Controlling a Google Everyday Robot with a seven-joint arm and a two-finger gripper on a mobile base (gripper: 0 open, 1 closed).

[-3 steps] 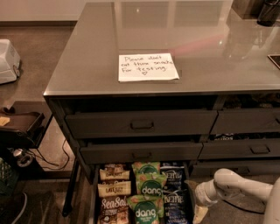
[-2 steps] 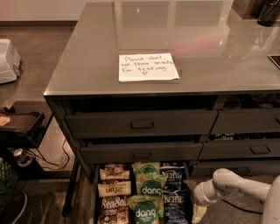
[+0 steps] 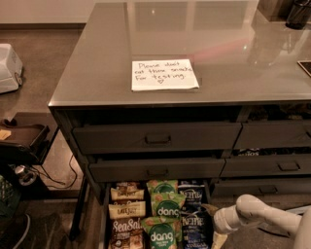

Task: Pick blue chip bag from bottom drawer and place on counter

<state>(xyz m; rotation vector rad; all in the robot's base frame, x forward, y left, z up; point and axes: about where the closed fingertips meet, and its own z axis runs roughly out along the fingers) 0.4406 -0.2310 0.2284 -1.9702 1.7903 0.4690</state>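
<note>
The bottom drawer (image 3: 104, 214) stands pulled open at the foot of the cabinet. It holds rows of snack bags. Two blue chip bags lie in its right row, one behind (image 3: 191, 191) and one in front (image 3: 197, 229). Green "dang" bags (image 3: 167, 208) fill the middle row and brown and tan bags (image 3: 126, 209) the left row. My white arm (image 3: 252, 214) reaches in from the lower right. My gripper (image 3: 217, 241) hangs at the frame's bottom edge, just right of the front blue bag, mostly in view. The counter (image 3: 243, 63) bears a white handwritten note (image 3: 164, 74).
Two upper drawers (image 3: 155, 138) sit slightly open above the bottom one, with narrower drawers (image 3: 286, 165) to the right. A dark object (image 3: 297, 14) stands on the counter's far right corner. A white appliance (image 3: 7, 68), a black cart (image 3: 24, 138) and cables lie on the floor at the left.
</note>
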